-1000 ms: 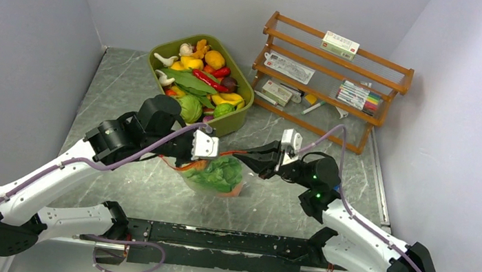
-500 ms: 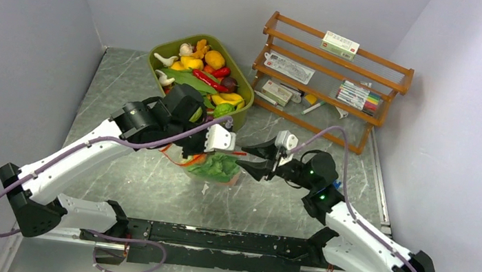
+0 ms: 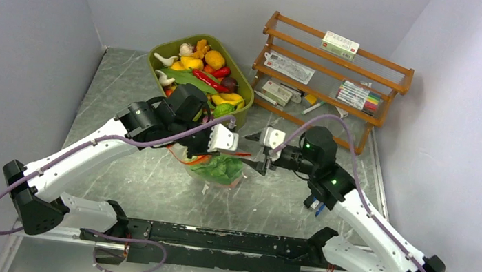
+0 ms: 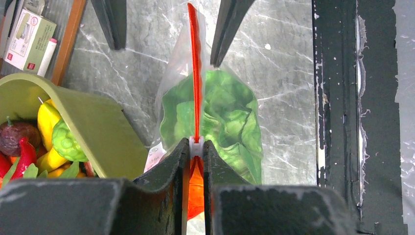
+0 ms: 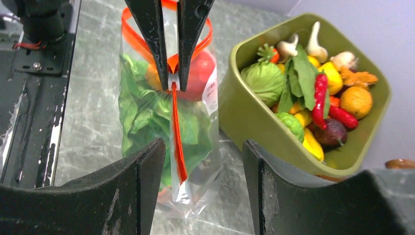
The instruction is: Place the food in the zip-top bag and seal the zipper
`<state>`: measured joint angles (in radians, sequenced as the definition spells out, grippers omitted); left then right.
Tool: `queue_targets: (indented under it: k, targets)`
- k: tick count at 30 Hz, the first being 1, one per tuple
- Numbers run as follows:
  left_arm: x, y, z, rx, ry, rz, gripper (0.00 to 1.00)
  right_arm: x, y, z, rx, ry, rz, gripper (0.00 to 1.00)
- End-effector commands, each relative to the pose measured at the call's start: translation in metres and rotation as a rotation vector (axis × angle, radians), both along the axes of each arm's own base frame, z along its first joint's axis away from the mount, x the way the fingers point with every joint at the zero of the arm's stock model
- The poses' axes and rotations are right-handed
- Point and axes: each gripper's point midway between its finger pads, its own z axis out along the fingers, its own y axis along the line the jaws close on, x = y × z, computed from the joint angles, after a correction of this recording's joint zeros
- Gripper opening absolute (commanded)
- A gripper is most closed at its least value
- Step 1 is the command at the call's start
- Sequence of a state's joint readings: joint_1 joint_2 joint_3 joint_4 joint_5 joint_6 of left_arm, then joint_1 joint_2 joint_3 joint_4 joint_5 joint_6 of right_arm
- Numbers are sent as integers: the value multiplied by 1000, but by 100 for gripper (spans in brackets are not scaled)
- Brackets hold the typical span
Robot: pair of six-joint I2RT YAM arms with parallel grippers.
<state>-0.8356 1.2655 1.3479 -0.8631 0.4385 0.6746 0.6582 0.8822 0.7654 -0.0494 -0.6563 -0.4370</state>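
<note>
Left wrist view: left gripper [image 4: 195,147] pinches zipper [image 4: 195,73]; right gripper [image 5: 203,147] spread, empty. Zip-top bag [image 4: 230,122] looks floppy and light; the stiffer zipper is probably the best hold.

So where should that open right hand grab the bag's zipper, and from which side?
Probably the free end of the zipper, opposite the left hand pinching the slider partway along. Come from the right, straddling the strip: it runs thin, straight and edge-on toward the right hand.
</note>
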Motion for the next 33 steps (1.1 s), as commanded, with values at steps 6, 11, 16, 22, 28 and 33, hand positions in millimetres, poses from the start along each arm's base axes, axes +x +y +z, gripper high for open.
queue_targets:
  k: [6, 11, 16, 22, 28, 33]
  targets:
    - [-1, -12, 20, -92, -20, -28, 7, -9, 27, -10, -96, -1, 81, 57]
    - [-1, -14, 20, -100, -15, -28, 7, -15, 47, -12, -84, 3, 83, 52]
    - [-3, -14, 22, -112, -14, -31, 7, -13, 58, -11, -72, 2, 73, 35]
    - [-5, -10, 17, -108, -12, -21, 7, -14, 55, -1, 11, -15, 46, 0]
    - [-8, -3, 12, -102, -11, 0, 7, -10, 43, 2, 79, -21, -22, 0]
    - [-11, 10, 10, -78, -25, 27, 7, 2, 24, 4, 123, -29, -130, 0]
